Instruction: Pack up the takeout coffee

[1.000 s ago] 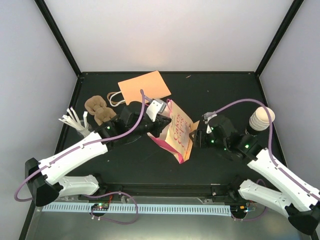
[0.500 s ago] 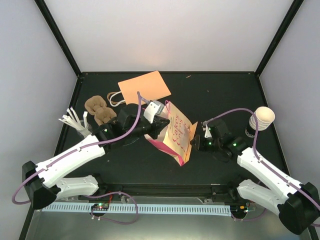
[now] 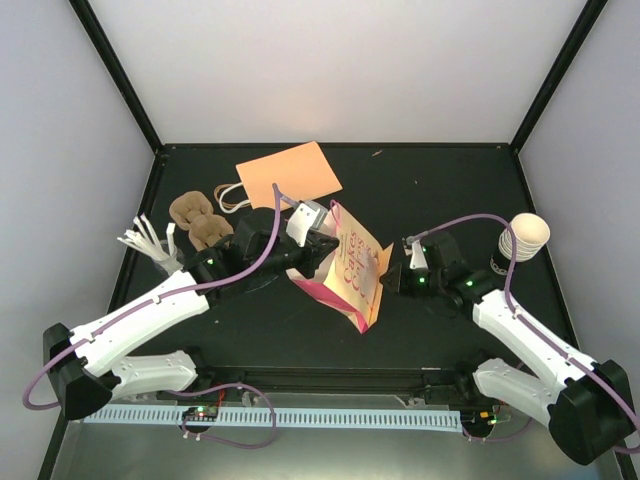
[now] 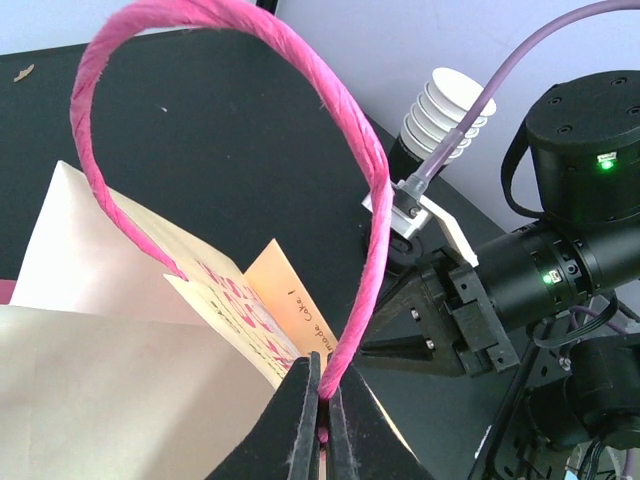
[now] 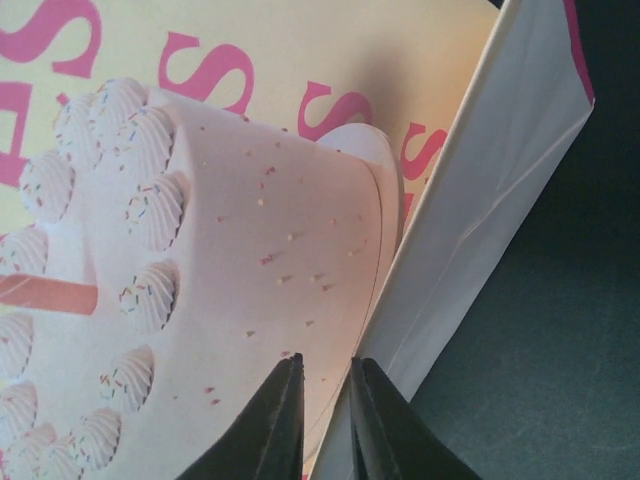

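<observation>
Right hand (image 3: 390, 279) advanced and narrowed at the paper bag (image 3: 352, 272) edge; takeout coffee (image 3: 523, 240) unmoved.
Takeout coffee stands upright at the desk (image 3: 440, 190) right side, long axis vertical, wide end up. Right hand's jaws form a slit over the bag edge; grip cannot be told. Left hand (image 4: 322, 400) clamped on the pink handle (image 4: 352, 160).

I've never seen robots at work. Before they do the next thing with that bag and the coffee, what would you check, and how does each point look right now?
1. Left gripper pinching the pink handle: ok, shut on it.
2. Right gripper holding the paper bag by its side edge: cannot tell; the fingers straddle it, nearly closed.
3. Bag mouth wide enough: cannot tell.
4. Takeout coffee upright, apart from the bag: ok.
5. Right arm's purple cable clear of the coffee: cannot tell; it passes close beside.
</observation>
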Controlling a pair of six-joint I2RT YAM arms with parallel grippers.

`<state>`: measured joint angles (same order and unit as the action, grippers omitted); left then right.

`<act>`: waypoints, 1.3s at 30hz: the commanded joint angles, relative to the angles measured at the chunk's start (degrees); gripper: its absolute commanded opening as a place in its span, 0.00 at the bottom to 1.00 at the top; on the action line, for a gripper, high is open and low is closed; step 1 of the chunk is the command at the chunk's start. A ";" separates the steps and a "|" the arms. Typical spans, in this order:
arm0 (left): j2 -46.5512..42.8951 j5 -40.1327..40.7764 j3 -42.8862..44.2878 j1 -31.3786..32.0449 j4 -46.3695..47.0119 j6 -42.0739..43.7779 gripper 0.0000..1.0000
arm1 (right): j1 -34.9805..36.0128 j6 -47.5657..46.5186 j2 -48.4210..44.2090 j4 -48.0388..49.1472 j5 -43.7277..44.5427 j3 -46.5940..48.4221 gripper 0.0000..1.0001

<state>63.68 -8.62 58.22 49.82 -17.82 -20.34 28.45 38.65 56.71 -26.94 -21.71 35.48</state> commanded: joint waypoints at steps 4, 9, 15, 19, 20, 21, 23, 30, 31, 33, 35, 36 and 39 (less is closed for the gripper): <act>-0.99 -0.65 0.21 -0.54 2.27 -0.24 0.02 | -0.84 -1.30 1.41 0.61 -1.08 0.14 0.24; -1.13 -0.53 0.32 -0.60 2.20 -0.23 0.02 | -0.89 -1.20 1.24 0.84 -1.31 -0.24 0.19; -1.20 -0.52 0.23 -0.59 2.05 -0.23 0.01 | -0.84 -1.39 1.55 0.79 -1.35 -0.32 0.19; -1.37 -0.52 0.23 -0.60 2.00 -0.32 0.01 | -0.88 -1.39 1.92 0.91 -1.58 -0.70 0.19; -1.39 -0.52 0.28 -0.60 2.03 -0.32 0.01 | -0.92 -1.39 1.88 0.92 -1.58 -0.75 0.19; -1.43 -0.54 0.24 -0.58 1.96 -0.32 0.02 | -0.90 -1.39 1.83 0.99 -1.58 -0.84 0.18; -1.53 -0.46 0.15 -0.58 1.92 -0.25 0.02 | -0.91 -1.30 1.58 1.03 -1.57 -1.02 0.16; -1.95 0.07 -0.03 -0.69 1.57 -0.42 0.01 | -0.94 -1.51 1.11 0.41 -1.25 -1.50 0.11; -2.04 0.16 -0.09 -0.76 1.49 -0.52 0.02 | -0.98 -1.48 1.06 0.40 -1.11 -1.62 0.10; -2.42 0.27 -0.35 -0.85 1.48 -0.79 0.02 | -0.94 -1.56 1.04 0.18 -0.88 -1.96 0.06; -2.85 0.19 -0.67 -1.08 1.67 -1.12 0.02 | -0.98 -1.69 1.01 0.23 -0.74 -2.30 0.01; -3.08 0.21 -1.00 -1.25 1.86 -1.34 0.02 | -0.94 -1.85 1.03 0.33 -0.77 -2.46 0.01; -4.20 -0.05 -2.00 -1.87 2.56 -1.99 0.02 | -0.94 -2.37 0.54 0.29 -0.43 -2.86 0.01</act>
<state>61.69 -8.60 56.84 48.97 -17.45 -20.95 27.88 37.36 58.33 -26.81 -22.81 33.58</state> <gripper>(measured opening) 0.034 0.028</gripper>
